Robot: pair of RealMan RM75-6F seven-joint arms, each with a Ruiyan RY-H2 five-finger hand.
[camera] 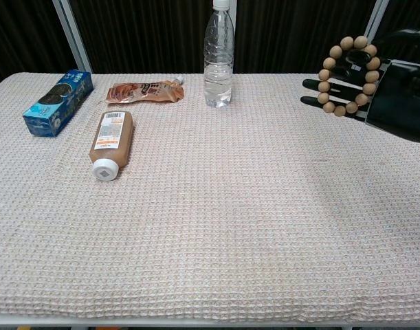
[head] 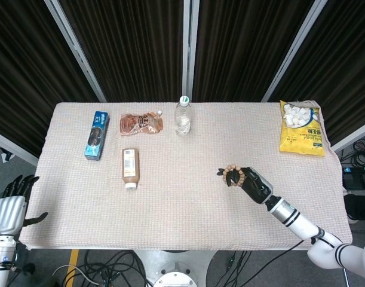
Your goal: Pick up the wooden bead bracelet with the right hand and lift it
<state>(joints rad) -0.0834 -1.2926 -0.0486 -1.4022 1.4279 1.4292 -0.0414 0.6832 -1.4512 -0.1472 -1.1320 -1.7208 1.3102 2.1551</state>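
The desk [camera: 196, 240] carries a matt, rough waffle-weave cloth. The bracelet [camera: 348, 75] consists of smooth, pale wooden beads. The right robot hand [camera: 392, 93] is glossy black plastic. The water bottle [camera: 218, 55] is clear, shiny plastic. The snack bag [head: 302, 128] is glossy yellow film.

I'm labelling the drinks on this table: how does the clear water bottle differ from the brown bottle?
The water bottle stands upright at the table's far edge; the brown bottle lies on its side nearer the front. The water bottle is clear and see-through, the brown bottle opaque brown with a printed label. The water bottle looks taller and slimmer, the brown bottle squatter. Both have white caps, rest on the cloth and are untouched by either hand.
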